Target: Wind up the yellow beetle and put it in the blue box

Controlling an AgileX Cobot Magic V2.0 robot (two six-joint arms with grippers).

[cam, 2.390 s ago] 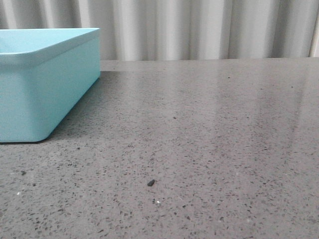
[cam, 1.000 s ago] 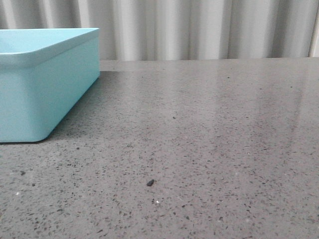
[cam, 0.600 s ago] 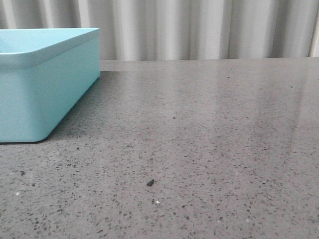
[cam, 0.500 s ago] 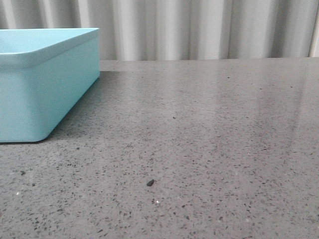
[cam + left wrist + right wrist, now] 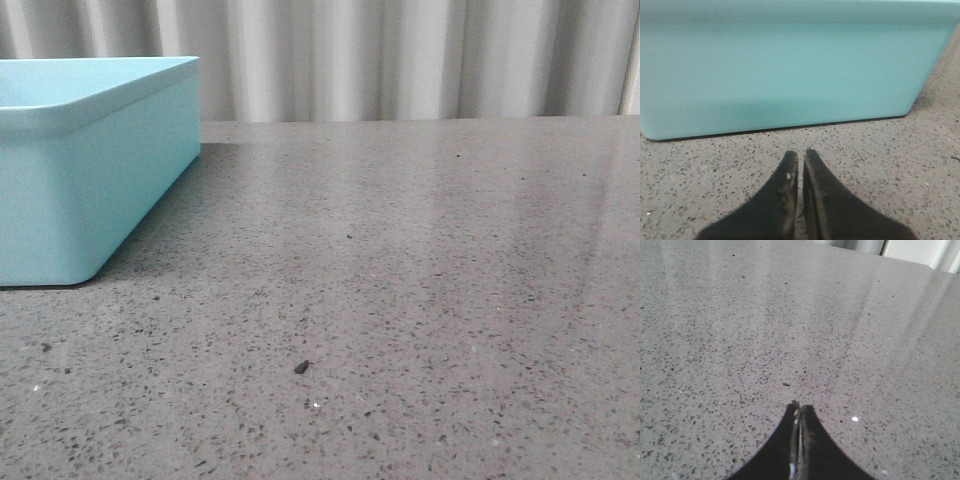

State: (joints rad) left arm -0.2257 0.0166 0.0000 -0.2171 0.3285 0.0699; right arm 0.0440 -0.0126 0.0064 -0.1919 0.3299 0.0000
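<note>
Nearest in the front view is bare speckled grey table point(image 5: 420, 300), with one small dark speck point(image 5: 302, 367) lying on it, out in front of the box and to its right. Neither arm shows in that view.

The left gripper point(image 5: 800, 155) hangs low over the table with its two dark fingers pressed almost together, only a hairline slit between them, holding nothing. Its tips aim straight at the long side wall of the blue box point(image 5: 790, 70), which stands near them on the table. The right gripper point(image 5: 799, 407) is likewise closed tip to tip and empty, over open table with a tiny dark fleck and a bright glint beside its tips; the box does not appear in its view.

Farther back, the blue box point(image 5: 90, 170) sits at the left of the table, its long axis running away from the robot, with a pale curtain point(image 5: 400, 60) behind the table's far edge.

The yellow beetle appears in none of the views, so which way it lies from either set of fingers, or which arm is nearer to it, cannot be told. The box's inside is hidden below its rim. What can be judged is that the left arm is the one close to the box.
</note>
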